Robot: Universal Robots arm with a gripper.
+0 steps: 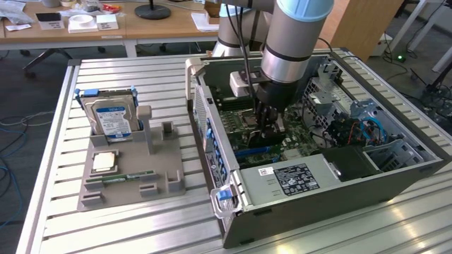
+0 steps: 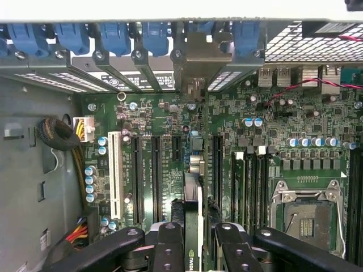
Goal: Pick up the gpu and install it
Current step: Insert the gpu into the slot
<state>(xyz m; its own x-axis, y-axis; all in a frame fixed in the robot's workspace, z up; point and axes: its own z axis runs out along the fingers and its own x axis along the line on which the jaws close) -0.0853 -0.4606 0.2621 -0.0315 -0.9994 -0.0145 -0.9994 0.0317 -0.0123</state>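
The gpu [image 2: 193, 198] shows edge-on in the wrist view as a narrow strip with a green band. It stands upright over the motherboard's [image 2: 170, 122] black expansion slots [image 2: 156, 175]. Its metal bracket [image 2: 195, 62] reaches up to the case's rear slot openings. My gripper [image 2: 195, 241] is shut on the card, one black finger [image 2: 169, 243] on each side. In the exterior view my gripper [image 1: 267, 127] is down inside the open computer case [image 1: 325, 185], above the middle of the board, and its fingers hide most of the card.
Blue slot clips [image 2: 113, 37] line the case's rear wall. An empty CPU socket [image 2: 306, 209] lies beside the slots. The power supply [image 1: 297, 177] fills the case's near corner. Outside, a grey fixture [image 1: 130, 182] holds a hard drive [image 1: 113, 119], a chip [image 1: 105, 161] and a memory stick [image 1: 127, 177].
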